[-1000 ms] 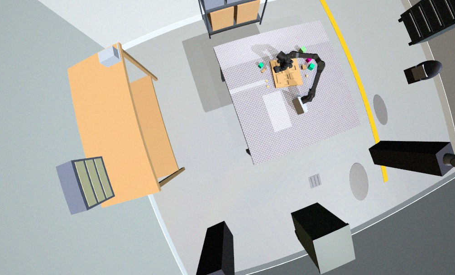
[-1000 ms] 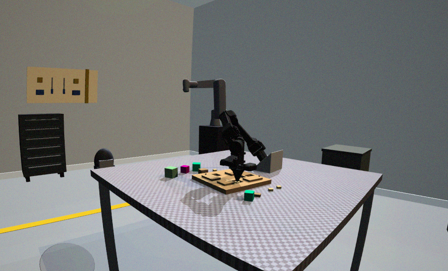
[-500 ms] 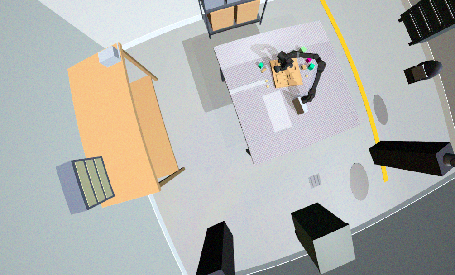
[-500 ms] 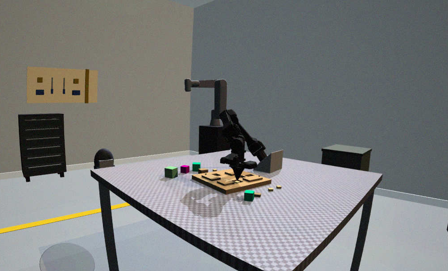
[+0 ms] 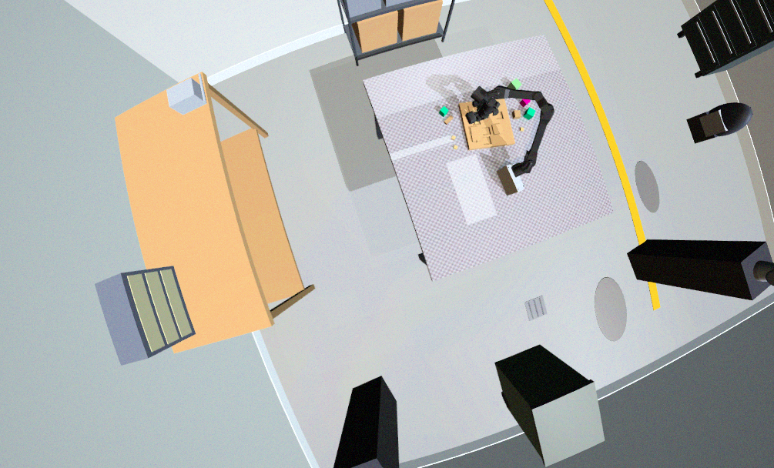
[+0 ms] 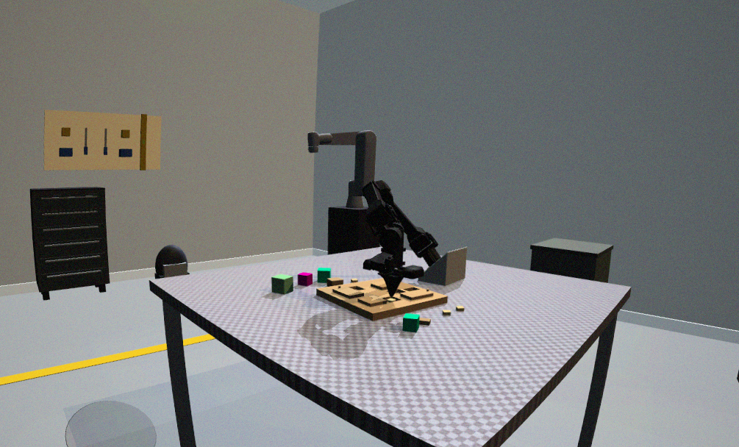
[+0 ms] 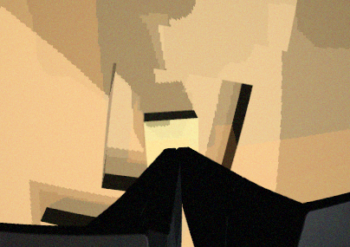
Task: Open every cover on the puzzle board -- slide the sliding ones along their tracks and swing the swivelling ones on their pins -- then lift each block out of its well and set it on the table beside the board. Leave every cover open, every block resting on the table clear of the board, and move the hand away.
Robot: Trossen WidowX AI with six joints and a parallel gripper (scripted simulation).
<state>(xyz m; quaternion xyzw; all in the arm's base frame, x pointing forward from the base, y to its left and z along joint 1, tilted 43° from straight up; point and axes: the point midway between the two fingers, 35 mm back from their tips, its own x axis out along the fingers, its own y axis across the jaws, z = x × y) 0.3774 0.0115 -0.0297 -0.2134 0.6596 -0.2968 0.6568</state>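
A checked tabletop (image 5: 552, 174) (image 6: 472, 360) fills the foreground. Near its front in the exterior view sits a green cube (image 5: 443, 111) (image 6: 410, 322), with a flat brown piece (image 5: 447, 120) (image 6: 425, 321) just beside it.

Behind these, the puzzle board (image 5: 509, 140) (image 6: 373, 314) (image 7: 52, 113) lies flat on the table, square and tan, with raised cover plates and dark square openings. The gripper (image 5: 480, 115) (image 6: 393, 296) (image 7: 176, 160) points down over its near part, fingers closed together with nothing seen between them. Past the tips, the wrist view shows a pale yellow face (image 7: 173, 135) under a dark edge; the top view hides that spot behind the arm (image 5: 544, 110) (image 6: 386, 219).

Beside the board stand a light green cube (image 5: 515, 84) (image 6: 281, 284), a magenta cube (image 5: 524, 101) (image 6: 304, 279) and another green cube (image 5: 530, 113) (image 6: 323, 274). Farther back, the exterior view alone shows a tan tool panel (image 6: 102, 158) on the wall; only the top view shows the long wooden bench (image 5: 180, 203).
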